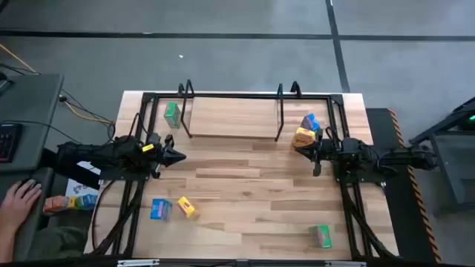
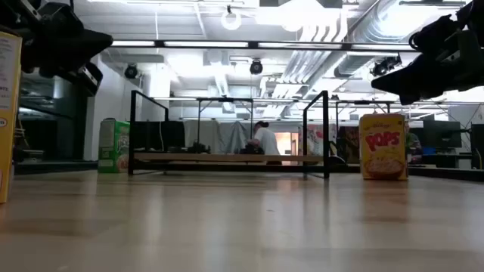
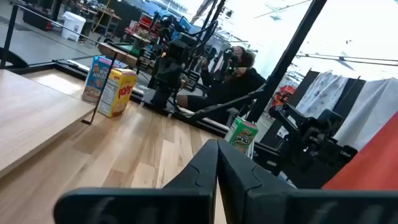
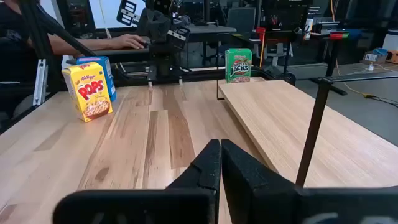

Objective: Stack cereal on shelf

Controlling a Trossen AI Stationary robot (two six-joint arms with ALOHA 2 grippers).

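The shelf [image 1: 234,119] is a pale plank between black wire hoops at the table's far middle. One green cereal box [image 1: 172,113] stands left of it. A yellow box [image 1: 303,138] and a blue box [image 1: 312,122] stand at its right end. Near the left front lie a blue box [image 1: 160,209] and a yellow box [image 1: 187,207]. A second green box [image 1: 321,236] sits at the right front. My left gripper [image 1: 180,156] hovers shut at mid-left. My right gripper [image 1: 298,146] hovers shut beside and above the right yellow box [image 2: 383,146].
Black frame rails [image 1: 141,111] run along the table's left, far and right edges. A person's hand [image 1: 22,196] rests on a side desk to the left, with more small boxes [image 1: 70,202] beside it. Bare planks [image 1: 245,185] lie between the arms.
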